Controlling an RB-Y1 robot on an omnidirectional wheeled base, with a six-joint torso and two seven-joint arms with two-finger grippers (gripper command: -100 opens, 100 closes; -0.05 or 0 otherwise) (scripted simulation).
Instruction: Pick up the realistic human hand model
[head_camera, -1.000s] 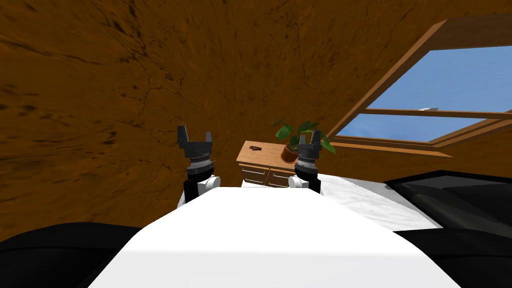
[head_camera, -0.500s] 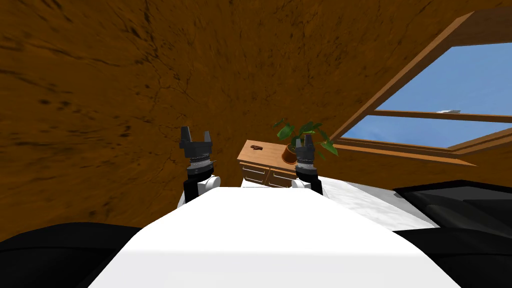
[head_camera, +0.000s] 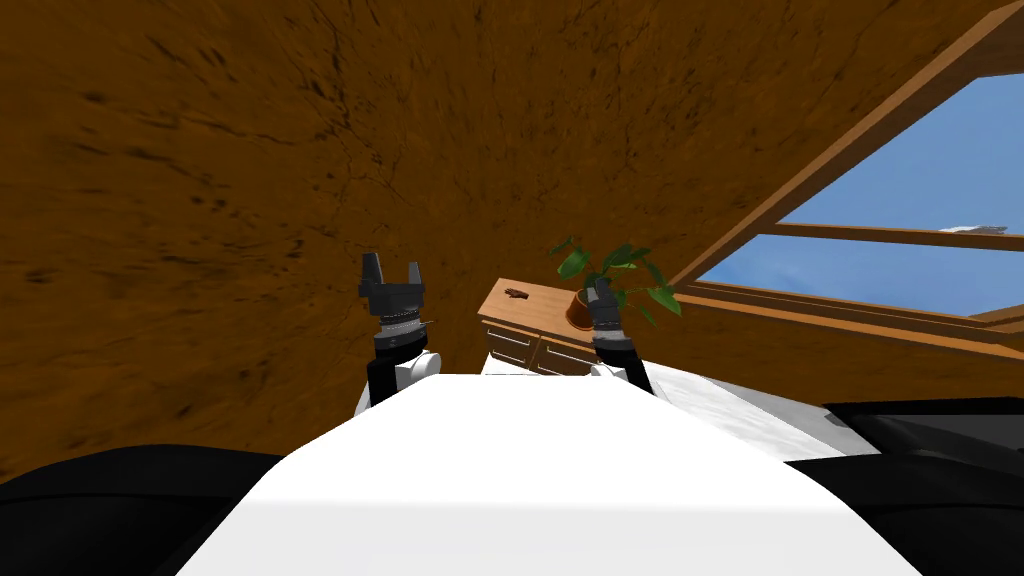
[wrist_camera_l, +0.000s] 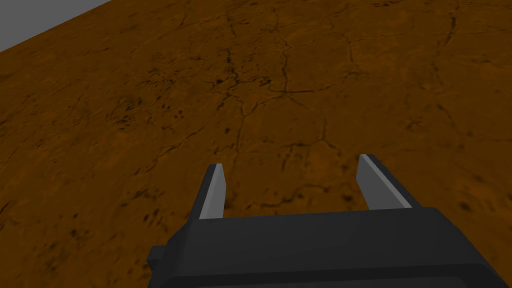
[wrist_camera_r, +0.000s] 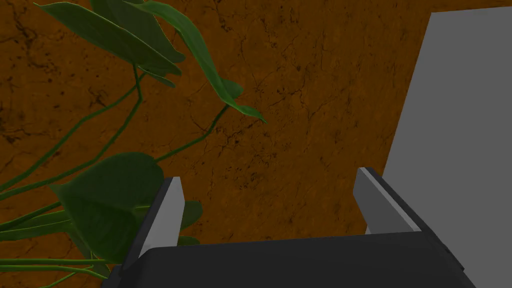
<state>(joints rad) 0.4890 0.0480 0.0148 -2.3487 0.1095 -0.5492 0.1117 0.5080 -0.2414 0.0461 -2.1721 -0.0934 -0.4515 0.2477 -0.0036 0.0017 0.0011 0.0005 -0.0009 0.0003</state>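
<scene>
Hand model (head_camera: 515, 294), small and brown: lay flat and untouched on top of a low wooden cabinet (head_camera: 535, 318), toward its left end and well ahead of both arms. By the look of it, only the approach under way. Reach, grasp and lift all left to do.

Loomed over the whole scene: a brown wall (head_camera: 250, 180), veined with dark cracks. Opened onto blue sky at the right: a wood-framed window (head_camera: 880, 250).

Stood against that wall: the cabinet, with the drawers (head_camera: 515, 345) in its front shut and their contents hidden. Shared the cabinet top with the model, but apart from it at the right end: a leafy green plant (head_camera: 612, 265) growing from a reddish-brown pot (head_camera: 577, 308). Saw nothing else in the pot.

Left gripper (head_camera: 392, 265): held up facing bare wall, off to the left of the cabinet, fingers (wrist_camera_l: 212, 192) spread wide with nothing between them.

Right gripper (head_camera: 601, 291): held up in line with the pot in the head view, with leaves just beside one of its fingers (wrist_camera_r: 167, 210) in the wrist view. Parted and empty too.

Seemed the nearer of the two to the cabinet, though aimed at the plant and not at the model.
</scene>
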